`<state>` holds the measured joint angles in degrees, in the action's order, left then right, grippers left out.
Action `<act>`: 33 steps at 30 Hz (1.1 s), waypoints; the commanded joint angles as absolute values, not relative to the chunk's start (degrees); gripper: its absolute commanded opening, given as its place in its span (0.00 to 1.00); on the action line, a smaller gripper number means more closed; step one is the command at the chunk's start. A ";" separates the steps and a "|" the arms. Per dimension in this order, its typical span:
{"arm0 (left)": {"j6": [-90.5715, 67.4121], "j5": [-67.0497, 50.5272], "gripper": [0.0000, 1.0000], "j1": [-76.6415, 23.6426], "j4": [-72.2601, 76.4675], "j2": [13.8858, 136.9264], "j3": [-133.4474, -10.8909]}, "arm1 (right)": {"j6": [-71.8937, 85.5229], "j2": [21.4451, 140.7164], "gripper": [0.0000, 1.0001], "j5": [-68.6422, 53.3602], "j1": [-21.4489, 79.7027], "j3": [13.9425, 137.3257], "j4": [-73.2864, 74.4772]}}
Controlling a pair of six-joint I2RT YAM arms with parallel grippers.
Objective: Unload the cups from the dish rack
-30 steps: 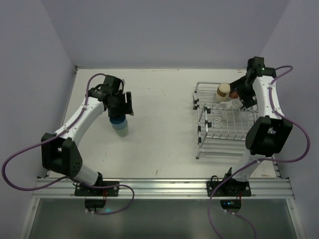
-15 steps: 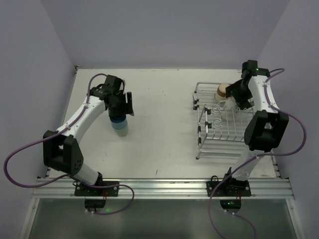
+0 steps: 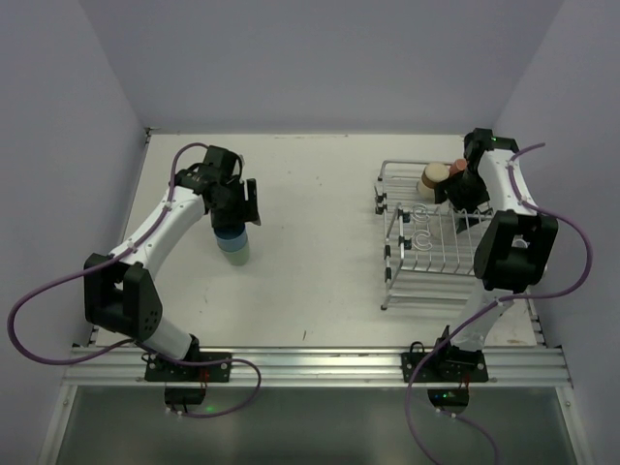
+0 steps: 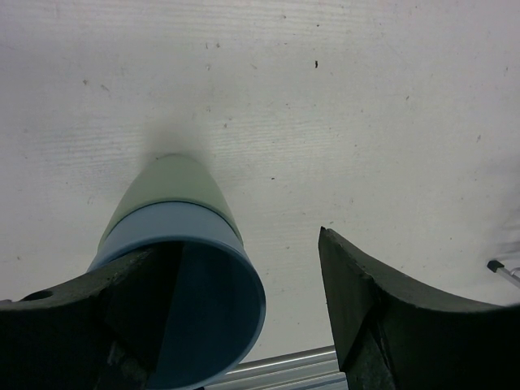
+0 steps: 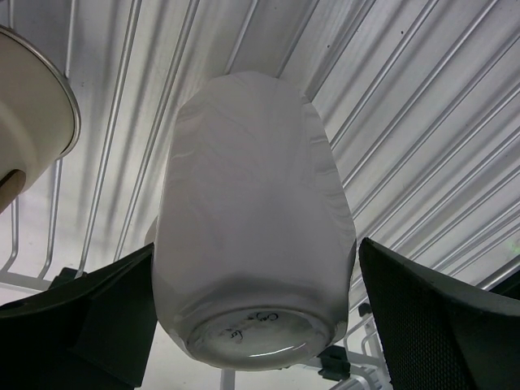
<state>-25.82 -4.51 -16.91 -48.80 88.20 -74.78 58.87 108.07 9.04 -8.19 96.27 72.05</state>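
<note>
The left pincer [image 4: 237, 244] is partly open over the blue cup [image 4: 183, 284], which sits stacked on the green cup [image 4: 171, 183] on the counter [image 4: 366, 122]. The right pincer [image 5: 256, 244] sits around the white cup [image 5: 252, 179] in the dish rack [image 5: 406, 122]; I cannot tell if it squeezes.

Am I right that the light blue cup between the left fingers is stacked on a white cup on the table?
No: the left wrist view shows the light blue cup stacked on a pale green cup, not a white one. The rest holds: on the table, between the left fingers.
</note>
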 commanded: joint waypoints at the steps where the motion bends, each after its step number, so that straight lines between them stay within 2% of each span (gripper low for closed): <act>1: -24.43 -4.66 0.72 -16.79 -47.11 87.80 -76.55 | 59.59 108.63 0.99 12.22 -8.35 96.06 86.57; 6: -24.52 -4.83 0.72 -16.70 -47.02 87.72 -76.38 | 59.59 109.25 0.98 13.09 -8.35 96.77 86.66; 8: -24.52 -4.66 0.73 -16.70 -47.02 87.63 -76.29 | 59.76 109.07 0.95 13.18 -8.35 97.03 86.49; 10: -24.52 -4.57 0.73 -16.70 -47.20 87.45 -76.38 | 59.94 108.90 0.87 13.27 -8.35 97.29 86.22; 13: -24.52 -4.66 0.73 -16.70 -47.29 87.45 -76.20 | 59.86 108.72 0.72 14.59 -8.35 97.73 86.05; 14: -24.52 -4.75 0.73 -16.70 -47.11 87.45 -76.20 | 59.85 108.72 0.63 15.11 -8.35 97.73 85.87; 15: -24.52 -4.83 0.73 -16.70 -47.11 87.45 -76.11 | 59.77 108.63 0.58 15.29 -8.35 97.73 85.87; 16: -24.52 -4.75 0.73 -16.70 -47.11 87.45 -76.20 | 59.59 108.72 0.47 15.47 -8.35 97.73 85.70; 18: -24.52 -4.92 0.73 -16.70 -47.02 87.54 -76.38 | 59.59 108.63 0.40 15.91 -8.35 97.38 85.43; 22: -24.43 -5.10 0.73 -16.70 -46.93 87.45 -76.64 | 58.63 108.90 0.16 17.22 -8.35 96.86 84.29; 23: -24.43 -5.18 0.73 -16.70 -46.85 87.45 -76.64 | 58.36 108.90 0.02 17.49 -8.35 97.03 84.11; 33: -24.35 -5.62 0.73 -16.70 -47.20 87.63 -79.01 | 51.77 106.26 0.00 16.44 -7.91 98.87 78.76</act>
<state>-25.80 -4.75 -16.88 -48.88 88.20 -75.16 55.86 108.38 11.81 -7.97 96.97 71.53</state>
